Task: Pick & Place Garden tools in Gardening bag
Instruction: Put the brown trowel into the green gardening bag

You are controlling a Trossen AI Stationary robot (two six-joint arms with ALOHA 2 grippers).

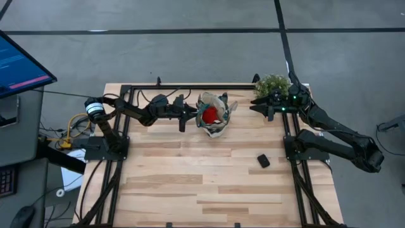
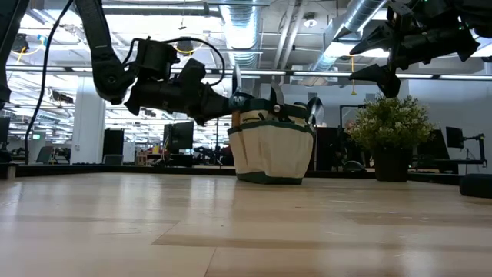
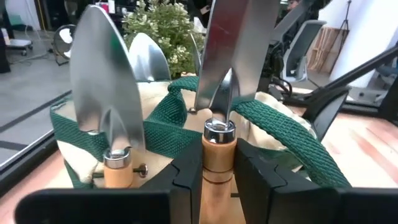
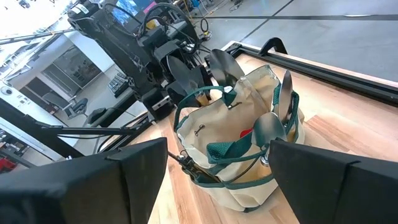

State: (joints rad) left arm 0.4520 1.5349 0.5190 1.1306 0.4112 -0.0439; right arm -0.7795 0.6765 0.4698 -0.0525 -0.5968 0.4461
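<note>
- One wooden worktop [image 1: 190, 190] carries everything, with two dark arms over its far half — one on each side.
- One beige bag [image 1: 214, 115] with green strap handles stands upright near the far edge, roughly midway between the arms.
- One bushy potted plant [image 1: 272, 84] stands at the far right corner, well apart from the bag.
- One red glove [image 1: 210, 114] lies inside the bag's open mouth.
- At least three metal-headed tools show at the bag; the exact count cannot be told, since some heads overlap.
- The left end effector [image 1: 185, 114] sits just beside the bag's left side, fingers closed narrow on the pale wooden handle of one trowel [image 3: 231, 56].
- That trowel's long axis runs upright in the left wrist view, its silver head pointing up over the bag's rim and its handle down between the fingers.
- A second trowel [image 3: 104, 87] stands upright just beside the held one, head up, handle tucked at the bag's side.
- The right end effector [image 1: 268, 106] hangs above the worktop near the plant, to the right of the bag and apart from it, fingers spread wide and holding nothing.
- One small black block [image 1: 263, 161] lies on the worktop nearer the front, right of centre.
</note>
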